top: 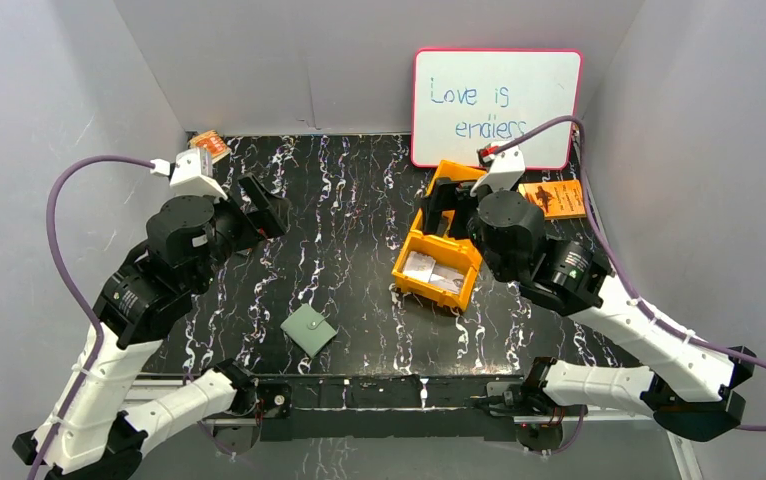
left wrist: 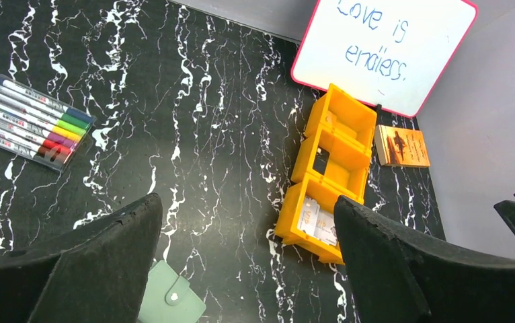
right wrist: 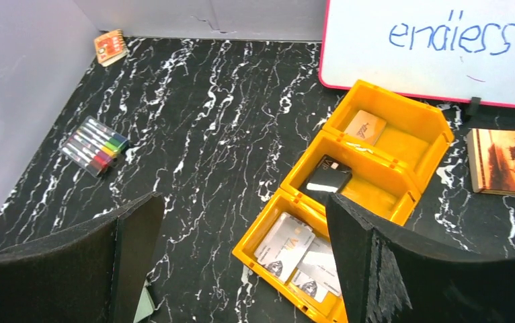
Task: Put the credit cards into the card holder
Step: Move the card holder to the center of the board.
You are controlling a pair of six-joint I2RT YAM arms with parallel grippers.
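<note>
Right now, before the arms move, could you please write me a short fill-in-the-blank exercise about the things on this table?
1. The orange tray has ____ compartments.
2. Its middle compartment holds one ____ card.
3. The closed wallet is ____ in colour.
4. The left gripper and the right gripper are both ____ and hold nothing.

Missing words: three; black; green; open.
</note>
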